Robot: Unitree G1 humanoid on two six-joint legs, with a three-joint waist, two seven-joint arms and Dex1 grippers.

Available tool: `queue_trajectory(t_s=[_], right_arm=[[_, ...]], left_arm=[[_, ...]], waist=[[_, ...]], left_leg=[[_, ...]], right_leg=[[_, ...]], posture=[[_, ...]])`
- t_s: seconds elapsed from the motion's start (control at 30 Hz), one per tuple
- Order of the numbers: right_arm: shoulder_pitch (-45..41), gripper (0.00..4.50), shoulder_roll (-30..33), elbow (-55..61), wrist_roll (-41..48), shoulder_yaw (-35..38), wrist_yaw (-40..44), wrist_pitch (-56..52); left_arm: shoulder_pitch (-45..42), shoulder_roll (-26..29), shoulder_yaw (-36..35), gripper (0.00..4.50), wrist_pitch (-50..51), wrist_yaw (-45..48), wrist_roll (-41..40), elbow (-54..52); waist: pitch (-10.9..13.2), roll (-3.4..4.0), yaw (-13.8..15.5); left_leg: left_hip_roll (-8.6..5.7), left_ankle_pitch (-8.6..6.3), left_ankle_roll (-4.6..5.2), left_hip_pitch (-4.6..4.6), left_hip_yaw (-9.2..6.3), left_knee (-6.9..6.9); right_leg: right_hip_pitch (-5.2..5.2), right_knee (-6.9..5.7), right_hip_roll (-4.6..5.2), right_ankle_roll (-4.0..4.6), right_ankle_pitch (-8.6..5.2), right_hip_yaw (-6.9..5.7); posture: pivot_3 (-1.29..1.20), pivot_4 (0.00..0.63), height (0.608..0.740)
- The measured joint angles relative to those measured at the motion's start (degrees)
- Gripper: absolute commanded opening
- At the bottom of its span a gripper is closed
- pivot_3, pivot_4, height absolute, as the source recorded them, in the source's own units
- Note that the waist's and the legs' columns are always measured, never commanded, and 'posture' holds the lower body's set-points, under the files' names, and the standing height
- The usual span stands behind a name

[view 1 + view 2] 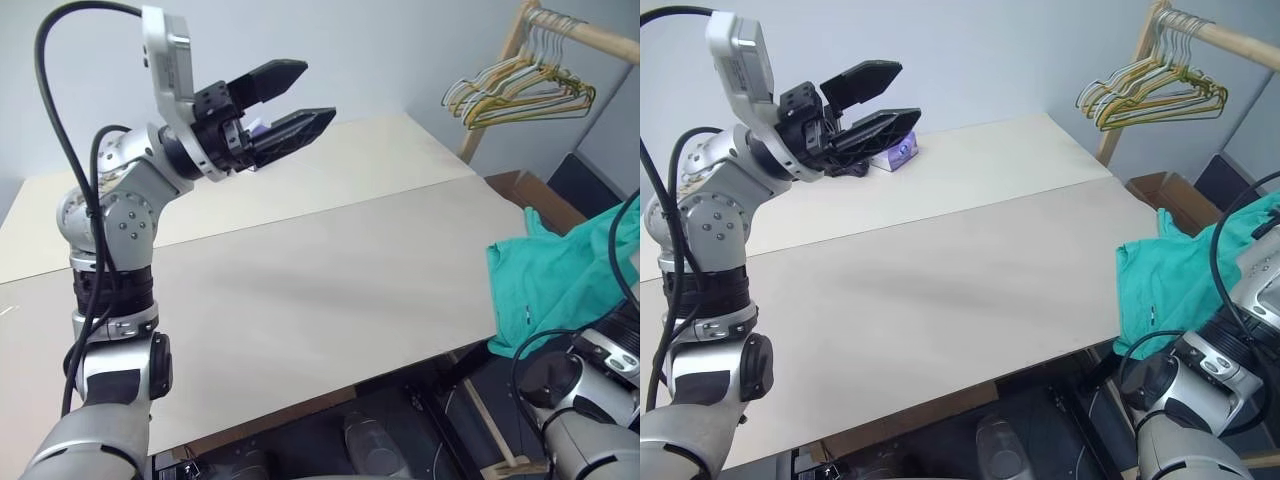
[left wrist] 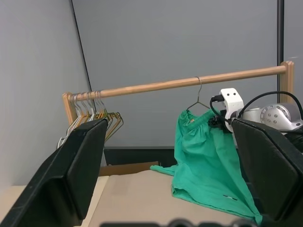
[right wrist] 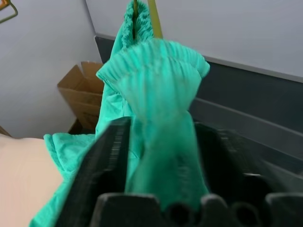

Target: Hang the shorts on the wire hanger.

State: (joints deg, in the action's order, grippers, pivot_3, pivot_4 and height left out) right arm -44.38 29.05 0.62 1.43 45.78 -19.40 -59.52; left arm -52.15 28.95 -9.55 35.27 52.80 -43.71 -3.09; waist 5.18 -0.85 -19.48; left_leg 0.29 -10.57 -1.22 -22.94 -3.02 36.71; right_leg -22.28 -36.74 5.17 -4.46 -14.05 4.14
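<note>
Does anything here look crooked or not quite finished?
Yes. The shorts hang bunched on the wire hanger on the wooden rail, and their lower part trails onto the table edge instead of hanging free. A fold of the cloth lies between the right tool's fingers.

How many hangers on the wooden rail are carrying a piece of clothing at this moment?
1. A single wire hanger near the middle of the wooden rail carries the teal shorts. The bunch of hangers at the rail's end holds no clothing, as far as can be seen.
</note>
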Motion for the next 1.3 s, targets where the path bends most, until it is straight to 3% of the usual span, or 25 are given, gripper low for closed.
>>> queue_trajectory(t_s=[0.1, 0.23, 0.47, 0.6, 0.8, 0.93, 1.1, 1.3], right_arm=[[0.73, 4.45, 0.06, 1.28, -0.17, -0.44, 0.16, 0.21], [4.4, 4.45, 0.26, 4.72, -1.75, -4.33, 0.35, 4.58], [14.56, 4.45, 1.46, 13.67, -5.8, -14.25, 3.82, 26.94], [18.93, 4.45, 2.39, 19.02, -3.51, -18.11, 12.0, 35.54], [18.97, 4.45, 6.44, 20.62, 14.12, -26.07, 38.95, 35.54], [16.49, 4.45, 9.86, 12.28, 19.63, -33.97, 55.79, 35.58], [10.32, 4.45, 12.22, 3.24, 20.43, -42.43, 71.99, 36.33], [6.83, 4.45, 11.85, -0.32, 20.86, -45.39, 78.47, 37.74]], left_arm=[[0.0, 0.01, 0.02, 4.5, 0.0, 0.0, 0.08, 0.0], [0.0, 0.07, 0.09, 4.5, -0.02, -0.02, 0.36, 0.01], [1.06, 0.98, 0.78, 4.5, -1.66, -0.16, 3.06, -0.17], [6.07, 2.46, 1.5, 4.5, -4.56, -1.12, 7.47, -0.64], [15.88, 6.81, 3.61, 4.5, -11.22, -2.04, 15.74, -4.18], [23.13, 12.07, 3.28, 4.5, -10.58, -0.46, 16.48, -9.1], [31.15, 16.54, -0.61, 4.5, -8.58, -0.32, 15.76, -15.5], [34.54, 16.54, -3.04, 4.5, -7.33, -2.9, 14.57, -19.67]], waist=[[0.0, 0.0, 0.0], [0.0, 0.01, -0.09], [0.0, 0.01, -0.11], [0.0, 0.0, -0.11], [0.07, -0.1, 1.03], [0.26, -0.2, 4.39], [0.84, -0.29, 9.64], [0.94, -0.35, 16.81]], left_leg=[[0.0, 0.0, 0.01, 0.01, 0.0, 0.0], [0.0, -0.01, 0.01, 0.02, 0.02, -0.03], [0.0, -0.01, 0.0, 0.05, 0.02, -0.1], [0.0, 0.0, 0.0, 0.09, 0.05, -0.17], [0.06, -0.01, 0.0, 0.19, 0.04, -0.17], [0.07, -0.01, 0.0, 0.18, 0.07, -0.18], [0.13, -0.01, 0.0, 0.15, 0.07, -0.28], [0.12, -0.02, -0.01, -0.08, 0.09, -0.35]], right_leg=[[0.0, 0.0, 0.0, 0.0, 0.0, 0.0], [-0.01, 0.0, 0.0, -0.01, -0.01, 0.02], [0.01, 0.08, 0.0, -0.04, -0.03, 0.02], [0.02, 0.08, 0.01, -0.04, -0.04, 0.08], [0.1, 0.08, -0.05, -0.01, -0.04, 0.08], [0.06, 0.12, -0.02, 0.02, -0.05, 0.07], [-0.08, 0.11, -0.05, 0.12, -0.09, 0.02], [-0.29, 0.22, -0.02, 0.19, -0.1, -0.12]], posture=[[-0.27, 0.044, 0.74], [-0.27, 0.043, 0.74], [-0.24, 0.041, 0.74], [-0.2, 0.044, 0.74], [-0.08, 0.052, 0.74], [-0.02, 0.059, 0.74], [0.06, 0.063, 0.74], [0.07, 0.062, 0.74]])
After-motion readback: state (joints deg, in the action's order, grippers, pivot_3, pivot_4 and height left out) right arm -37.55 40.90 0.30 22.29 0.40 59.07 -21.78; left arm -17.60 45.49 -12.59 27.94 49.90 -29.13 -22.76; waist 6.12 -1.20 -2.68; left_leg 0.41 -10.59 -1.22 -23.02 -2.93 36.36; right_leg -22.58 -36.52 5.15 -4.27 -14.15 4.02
